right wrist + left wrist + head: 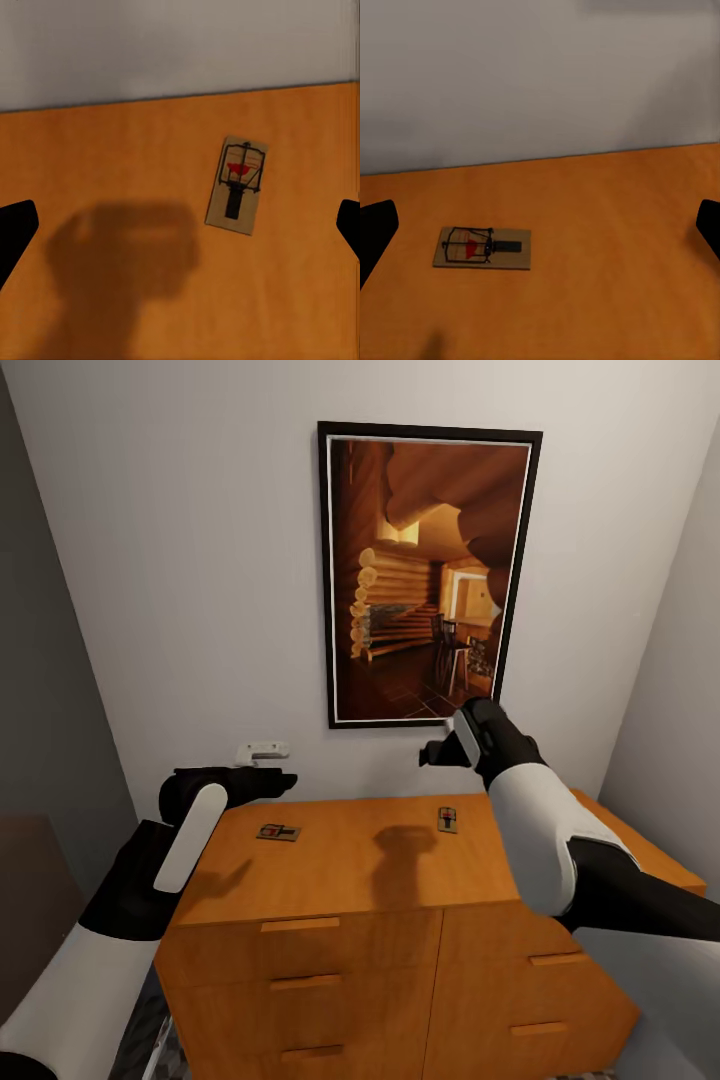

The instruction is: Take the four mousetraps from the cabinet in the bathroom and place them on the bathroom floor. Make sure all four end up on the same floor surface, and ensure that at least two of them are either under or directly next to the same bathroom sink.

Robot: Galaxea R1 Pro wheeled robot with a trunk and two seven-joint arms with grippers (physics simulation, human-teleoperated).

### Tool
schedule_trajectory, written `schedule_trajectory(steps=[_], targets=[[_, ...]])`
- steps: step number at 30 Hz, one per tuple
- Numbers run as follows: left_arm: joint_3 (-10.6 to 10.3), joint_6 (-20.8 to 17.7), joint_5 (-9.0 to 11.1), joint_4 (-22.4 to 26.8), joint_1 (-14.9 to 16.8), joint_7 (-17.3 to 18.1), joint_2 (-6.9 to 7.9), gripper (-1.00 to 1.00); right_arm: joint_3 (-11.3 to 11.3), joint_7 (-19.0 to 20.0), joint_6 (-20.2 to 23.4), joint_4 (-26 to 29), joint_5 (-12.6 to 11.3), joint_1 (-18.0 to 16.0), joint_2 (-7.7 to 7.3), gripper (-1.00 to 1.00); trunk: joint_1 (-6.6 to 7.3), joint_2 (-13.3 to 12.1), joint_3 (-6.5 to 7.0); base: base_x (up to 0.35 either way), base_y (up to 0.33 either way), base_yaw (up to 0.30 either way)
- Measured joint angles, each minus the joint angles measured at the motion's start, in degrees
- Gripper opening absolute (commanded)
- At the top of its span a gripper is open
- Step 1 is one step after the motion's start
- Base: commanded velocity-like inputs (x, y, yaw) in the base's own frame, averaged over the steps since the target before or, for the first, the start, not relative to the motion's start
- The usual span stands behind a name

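Note:
Two mousetraps lie flat on top of the orange-brown cabinet (350, 865). One mousetrap (279, 832) rests near the back left and appears as a tan board with dark wire and a red patch (482, 247). The other mousetrap (447, 819) lies near the back middle and also shows in the right wrist view (238, 184). My left gripper (283, 781) hovers open above and behind the left trap, its dark fingertips (375, 229) wide apart. My right gripper (431, 755) hangs open above the other trap, holding nothing, with its fingertips (349, 225) at the picture's edges.
A framed picture (428, 575) of a log interior hangs on the pale wall behind the cabinet. A small white fitting (262, 749) sits on my left gripper. Drawer fronts with bar handles (300, 925) face me. Patterned floor tiles (150, 1050) show at lower left.

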State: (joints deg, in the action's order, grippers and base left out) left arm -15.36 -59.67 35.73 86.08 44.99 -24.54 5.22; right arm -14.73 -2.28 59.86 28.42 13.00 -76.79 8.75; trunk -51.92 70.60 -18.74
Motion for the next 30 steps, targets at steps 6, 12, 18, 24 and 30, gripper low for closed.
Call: schedule_trajectory(steps=[6,12,18,24,30], targets=[[0.0,0.0,0.01,-0.01,-0.01,0.0,0.0,1.0,-0.22,-0.23,0.0,-0.24,-0.04,-0.22,-0.07,1.0,0.01,0.01,0.0,0.048,0.0,0.0],[0.0,0.0,0.01,-0.05,0.0,0.0,0.0,1.0,-0.29,-0.31,0.0,-0.36,-0.06,-0.29,0.13,1.0,0.01,0.01,0.0,0.143,0.0,0.0],[-0.03,-0.05,0.32,-0.13,-0.03,0.0,0.0,1.0,-0.32,-0.34,0.0,-0.41,-0.08,-0.31,0.35,1.0,0.0,0.0,0.0,0.047,0.0,0.0],[-0.13,-0.18,0.94,-1.15,-0.01,0.0,0.0,1.0,-0.32,-0.39,0.0,-0.42,-0.07,-0.32,0.38,1.0,0.0,0.0,0.0,0.015,0.0,0.0],[-0.57,-0.24,2.11,-3.94,0.01,0.0,0.03,1.0,-0.32,-0.41,0.0,-0.73,-0.07,-0.31,0.31,1.0,0.0,0.0,0.0,0.005,0.0,0.0]])
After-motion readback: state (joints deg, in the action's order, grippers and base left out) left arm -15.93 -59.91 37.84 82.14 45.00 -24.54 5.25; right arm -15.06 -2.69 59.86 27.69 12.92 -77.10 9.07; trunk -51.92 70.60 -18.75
